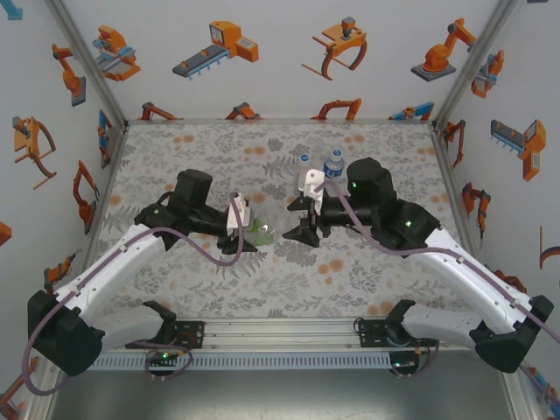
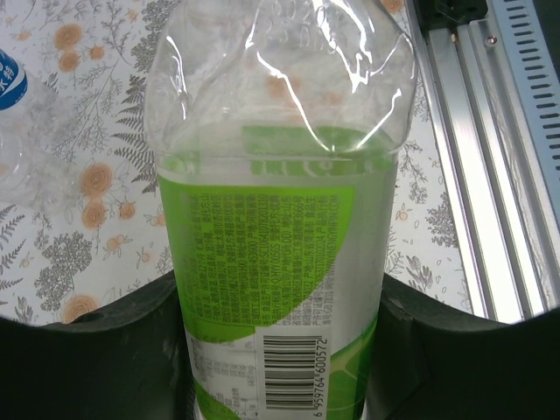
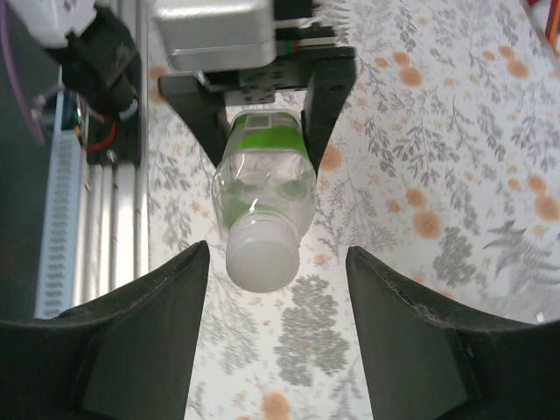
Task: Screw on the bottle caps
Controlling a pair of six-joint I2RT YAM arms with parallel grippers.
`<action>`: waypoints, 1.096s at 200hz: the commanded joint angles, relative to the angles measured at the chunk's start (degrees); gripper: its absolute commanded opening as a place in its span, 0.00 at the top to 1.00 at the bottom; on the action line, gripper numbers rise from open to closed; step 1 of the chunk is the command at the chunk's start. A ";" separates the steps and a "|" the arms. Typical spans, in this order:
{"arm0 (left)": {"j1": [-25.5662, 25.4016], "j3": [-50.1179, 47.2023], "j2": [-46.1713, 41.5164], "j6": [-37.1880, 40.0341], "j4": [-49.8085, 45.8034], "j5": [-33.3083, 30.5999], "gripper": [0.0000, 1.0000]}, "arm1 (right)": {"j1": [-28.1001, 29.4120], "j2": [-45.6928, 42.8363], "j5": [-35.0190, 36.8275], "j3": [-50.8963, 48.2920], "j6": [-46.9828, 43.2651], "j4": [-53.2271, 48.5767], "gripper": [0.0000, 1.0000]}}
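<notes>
Bottle with green label (image 2: 280, 262) is clamped across its body by the left tool (image 2: 280, 350), whose two dark fingers (image 2: 122, 350) press against opposite sides of the label near the barcode. In the overhead view the left tool (image 1: 254, 232) and this bottle (image 1: 261, 231) sit over the middle of the floral surface (image 1: 201, 149), with the neck directed toward the right tool (image 1: 302, 229), which is just beside it. From the right wrist, the bottle (image 3: 262, 175) is seen end-on, gripped farther back by the left tool (image 3: 262, 122), and a white cap (image 3: 261, 258) sits on its neck; how far it is threaded cannot be told. The right tool (image 3: 278, 262) is spread wide, its fingers (image 3: 166, 297) standing either side of the cap with a gap showing on each side, holding nothing. A bottle with a blue label (image 1: 333, 166) stands upright on the surface behind the right arm's wrist, a blue cap on top, and appears at the upper left edge of the left wrist view (image 2: 9, 79). A second clear bottle with a blue cap (image 1: 304, 158) stands just left of that bottle. An aluminium rail (image 2: 490, 149) runs along the near edge of the surface.
</notes>
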 commanded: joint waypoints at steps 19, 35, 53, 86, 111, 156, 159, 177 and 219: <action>0.06 2.05 0.11 2.11 -1.34 3.16 1.00 | 0.21 -0.12 -5.60 -0.83 -12.42 0.32 0.44; 0.01 2.05 0.37 2.22 -1.34 3.16 1.00 | 0.21 -0.02 -5.79 -1.15 -12.37 0.62 0.47; 0.01 2.16 0.33 2.25 -1.61 3.51 1.00 | 0.21 0.02 -6.43 -1.77 -12.37 0.90 0.49; 0.01 2.36 0.45 2.42 -1.86 3.49 1.00 | 0.21 0.43 -7.00 -2.30 -12.29 0.88 0.55; 0.02 2.50 0.77 2.23 -1.95 3.42 1.00 | 0.30 -0.14 -5.90 -2.71 -11.93 1.60 0.68; 0.02 2.46 0.87 2.26 -1.82 3.26 1.00 | 0.30 -2.17 -0.46 -6.72 5.75 8.54 0.90; 0.08 2.37 0.93 2.20 -1.67 3.25 1.00 | 0.30 -2.32 0.67 -7.13 8.66 9.39 0.93; 0.05 2.55 1.19 1.72 -1.47 3.16 1.00 | 0.29 -2.85 10.15 -9.16 27.45 13.10 1.00; 0.01 2.55 1.58 1.34 -1.05 3.22 1.00 | 0.30 -2.03 21.14 -11.12 67.99 13.90 1.00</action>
